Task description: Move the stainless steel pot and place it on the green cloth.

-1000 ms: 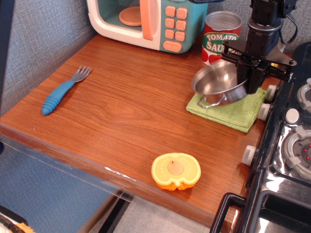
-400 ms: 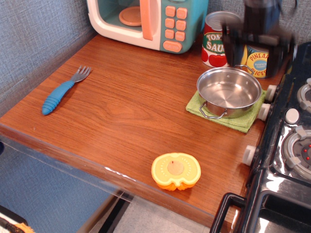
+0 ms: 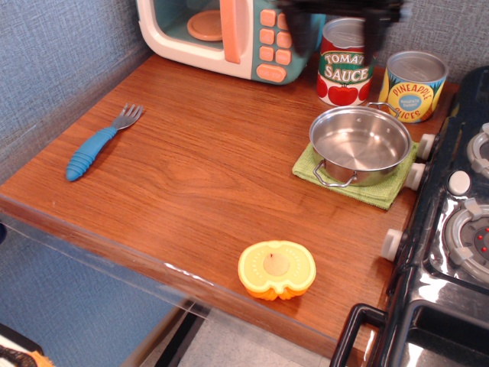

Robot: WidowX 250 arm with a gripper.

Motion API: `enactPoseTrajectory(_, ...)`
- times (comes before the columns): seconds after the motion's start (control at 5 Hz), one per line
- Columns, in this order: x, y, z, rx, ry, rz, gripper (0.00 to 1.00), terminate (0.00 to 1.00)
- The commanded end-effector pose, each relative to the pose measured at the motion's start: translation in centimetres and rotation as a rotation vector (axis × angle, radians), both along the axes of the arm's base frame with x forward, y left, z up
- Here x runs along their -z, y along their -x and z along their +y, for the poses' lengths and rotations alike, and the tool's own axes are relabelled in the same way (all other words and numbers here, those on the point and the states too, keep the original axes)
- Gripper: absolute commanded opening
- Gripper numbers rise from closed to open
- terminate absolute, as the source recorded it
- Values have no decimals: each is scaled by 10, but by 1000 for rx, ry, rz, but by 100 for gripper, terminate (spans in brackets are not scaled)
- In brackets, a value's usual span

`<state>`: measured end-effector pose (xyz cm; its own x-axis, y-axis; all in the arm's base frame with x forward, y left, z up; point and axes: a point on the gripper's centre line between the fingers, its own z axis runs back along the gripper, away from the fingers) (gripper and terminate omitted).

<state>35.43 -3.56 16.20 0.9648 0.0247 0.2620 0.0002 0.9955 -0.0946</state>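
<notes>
The shallow, shiny stainless steel pot (image 3: 361, 144) with two small wire loop handles is seen seated upright on the light lime-green folded terry cloth (image 3: 380, 193), near the right edge of the brown wooden table (image 3: 199, 168). The pot covers most of the cloth, so that only the cloth's front and side margins are left showing.

The robot's dark end effector (image 3: 344, 15) is seen only as a motion-blurred smear along the top edge of the frame, well apart from the pot; whether it is wide or narrow cannot be told. A second ago it was clamped on the tilted pot just above the cloth, and a fraction of a second ago it was hanging blurred directly behind the pot, hiding most of the yellow pineapple tin (image 3: 413, 85). That tin is now fully uncovered beside the red tomato sauce tin (image 3: 345, 64), both standing just behind the pot.

Nothing else has been shifted: the blue-handled toy fork (image 3: 99, 144) lies at the left of the table, the orange-and-yellow toy pumpkin half (image 3: 276, 269) sits near the front edge, the teal-and-white toy microwave (image 3: 233, 34) stands at the back, and the black toy stove (image 3: 451, 229) flanks the table on the right.
</notes>
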Motion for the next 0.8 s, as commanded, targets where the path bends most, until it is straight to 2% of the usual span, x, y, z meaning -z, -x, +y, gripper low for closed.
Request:
enactPoseTrajectory(0.0,9,25,22,59,-65,75,100,0)
enactPoseTrajectory(0.2,14,29,26,121,-62,110,100,0)
enactPoseTrajectory(0.4,14,29,26,121,-62,110,100,0)
enactPoseTrajectory(0.6,14,29,26,121,-62,110,100,100)
